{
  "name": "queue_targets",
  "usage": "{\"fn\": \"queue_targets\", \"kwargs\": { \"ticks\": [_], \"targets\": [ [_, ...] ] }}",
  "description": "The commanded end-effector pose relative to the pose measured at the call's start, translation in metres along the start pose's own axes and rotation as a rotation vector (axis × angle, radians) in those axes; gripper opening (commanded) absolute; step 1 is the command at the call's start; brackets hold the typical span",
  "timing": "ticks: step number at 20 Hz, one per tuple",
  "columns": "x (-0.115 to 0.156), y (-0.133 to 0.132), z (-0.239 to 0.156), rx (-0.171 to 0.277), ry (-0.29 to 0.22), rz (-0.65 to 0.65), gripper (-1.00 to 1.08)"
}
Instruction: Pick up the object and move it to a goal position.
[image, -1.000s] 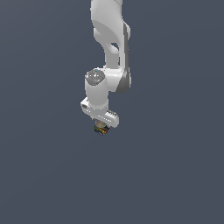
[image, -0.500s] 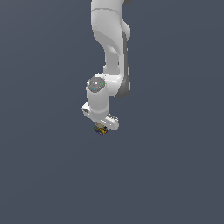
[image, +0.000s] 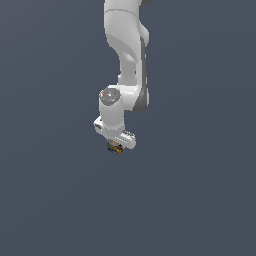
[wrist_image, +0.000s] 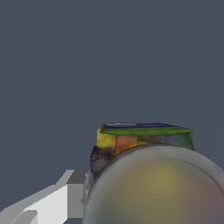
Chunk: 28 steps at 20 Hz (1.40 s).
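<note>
In the exterior view the white arm reaches down from the top, and its gripper (image: 115, 147) is shut on the object (image: 115, 149), a tiny multicoloured item just under the hand. Up close in the wrist view, the object (wrist_image: 131, 141) shows printed sides in yellow, red, green and blue. Its round dark-rimmed bowl shape (wrist_image: 159, 188) fills the near corner of that picture. One pale grey finger (wrist_image: 74, 192) lies against the object's side; the other finger is hidden behind the object.
Plain dark grey-blue surroundings fill both views. No other object, edge or goal marker shows.
The wrist and hand have sunk very slightly and the upper arm has shifted. The object stays in almost the same spot.
</note>
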<state>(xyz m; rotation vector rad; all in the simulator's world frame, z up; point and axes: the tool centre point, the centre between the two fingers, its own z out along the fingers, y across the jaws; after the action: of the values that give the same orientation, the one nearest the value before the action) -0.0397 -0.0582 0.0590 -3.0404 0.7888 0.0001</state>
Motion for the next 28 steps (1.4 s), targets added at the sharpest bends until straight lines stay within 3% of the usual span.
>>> {"fn": "queue_targets", "kwargs": {
  "ticks": [1, 13, 28],
  "targets": [
    [0.0, 0.0, 0.0, 0.0, 0.0, 0.0, -1.0],
    [0.009, -0.003, -0.049, 0.0, 0.0, 0.0, -1.0],
    [0.037, -0.012, -0.195, -0.001, 0.001, 0.001, -1.0]
  ]
}}
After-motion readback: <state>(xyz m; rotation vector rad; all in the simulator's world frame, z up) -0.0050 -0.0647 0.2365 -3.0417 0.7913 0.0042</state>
